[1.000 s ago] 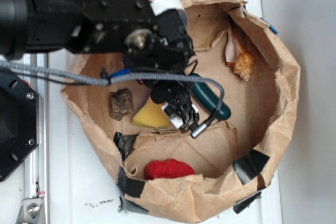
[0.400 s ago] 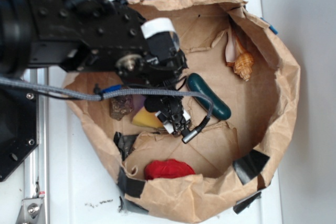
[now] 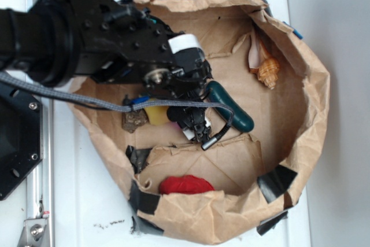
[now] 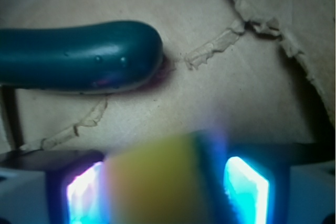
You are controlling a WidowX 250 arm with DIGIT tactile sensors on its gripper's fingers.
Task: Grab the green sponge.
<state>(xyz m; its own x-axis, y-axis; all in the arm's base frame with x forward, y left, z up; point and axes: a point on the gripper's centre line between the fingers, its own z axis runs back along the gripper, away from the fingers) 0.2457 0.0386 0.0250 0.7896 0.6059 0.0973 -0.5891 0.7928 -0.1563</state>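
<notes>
We are logging the gripper (image 3: 193, 126) near the centre of the exterior frame, now further up and left than a second ago, with the green sponge (image 3: 156, 114) travelling with it: the yellow foam that was lying low beside the rock-like lump (image 3: 134, 121) is now sitting higher, partly tucked under the arm. In the wrist view the sponge (image 4: 157, 182) is filling the gap between the two lit fingers (image 4: 247, 182), yellow body with a dark edge on its right, so we are recording the jaws as closed down to the sponge's width and holding it; we are judging the grab as made and lifting as under way. The container is a torn brown paper bag (image 3: 300, 102) patched with black tape, and it is holding a glossy dark green cucumber-shaped toy (image 4: 79, 53) just right of the gripper, the lump at left, a red cloth-like item (image 3: 185, 184) at the lower edge, and a tan spiral shell-like piece (image 3: 267, 72) at upper right.
</notes>
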